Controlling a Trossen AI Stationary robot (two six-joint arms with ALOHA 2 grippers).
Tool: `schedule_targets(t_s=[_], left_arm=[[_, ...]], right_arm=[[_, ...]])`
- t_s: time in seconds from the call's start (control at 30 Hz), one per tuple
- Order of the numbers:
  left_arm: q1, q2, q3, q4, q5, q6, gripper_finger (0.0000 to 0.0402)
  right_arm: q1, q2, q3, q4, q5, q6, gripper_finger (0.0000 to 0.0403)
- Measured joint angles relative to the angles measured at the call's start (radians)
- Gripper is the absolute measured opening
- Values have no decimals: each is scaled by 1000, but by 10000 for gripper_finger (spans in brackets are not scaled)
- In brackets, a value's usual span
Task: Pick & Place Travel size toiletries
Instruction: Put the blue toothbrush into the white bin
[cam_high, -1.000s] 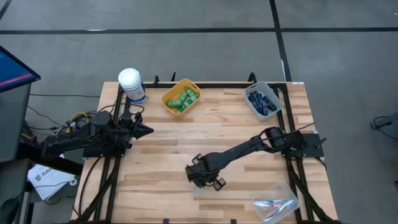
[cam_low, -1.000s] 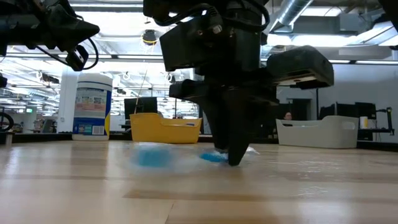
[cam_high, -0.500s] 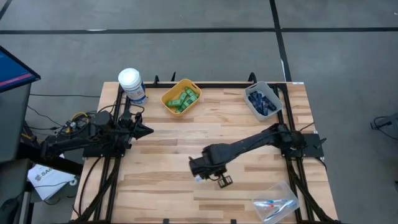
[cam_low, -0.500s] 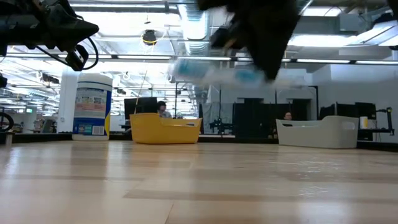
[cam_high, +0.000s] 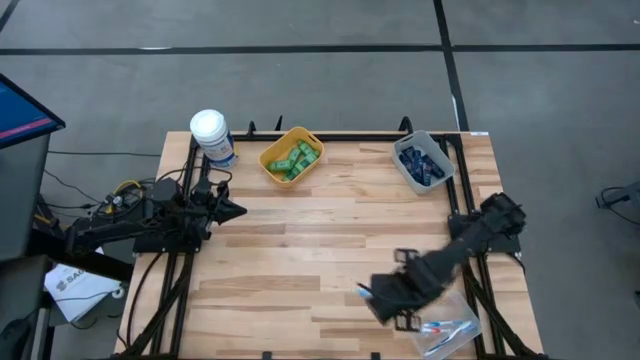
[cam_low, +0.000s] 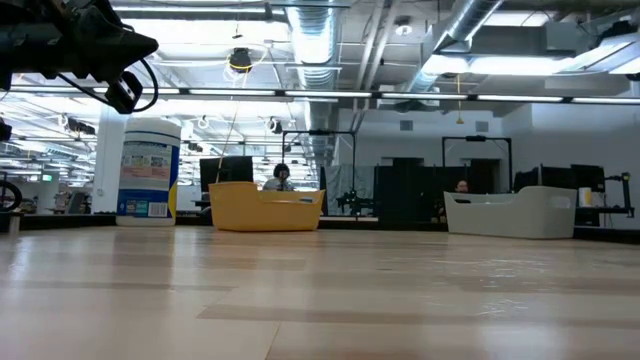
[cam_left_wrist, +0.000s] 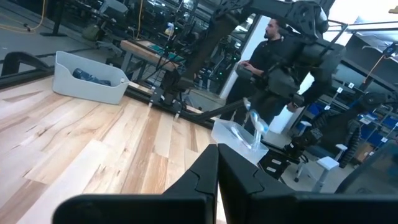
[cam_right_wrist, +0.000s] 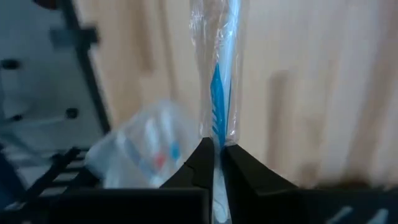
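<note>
Beyond the wooden bench (cam_high: 300, 250) lies grey floor. We carry a wrapped toothbrush (cam_right_wrist: 217, 74) pinched in our right pincer (cam_right_wrist: 215, 152), just beside the near-right clear bin (cam_high: 447, 333); our left pincer (cam_left_wrist: 217, 163) waits pressed together at far left. Next we likely centre over that bin and release.

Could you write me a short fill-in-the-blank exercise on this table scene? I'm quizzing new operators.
1. The right gripper is shut on a wrapped ____ with blue on it.
2. The green bottles lie in the ____ bin.
3. The dark tubes lie in the ____ bin.
4. The right gripper hangs beside the ____ bin near the table's front corner, while the left gripper waits at the left edge.

Missing words: toothbrush; yellow; grey; clear
</note>
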Motion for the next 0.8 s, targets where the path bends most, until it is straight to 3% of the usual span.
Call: schedule_targets(t_s=[0.23,0.37,0.53,0.8], left_arm=[[0,0,0,1,0,2,1],[0,0,0,1,0,2,1],[0,0,0,1,0,2,1],[0,0,0,3,0,-3,1]], right_arm=[[206,-59,-124,-2,-158,294,12],[315,-59,-168,1,-242,378,14],[385,-59,-227,1,-283,403,12],[360,-42,-306,49,-298,320,14]])
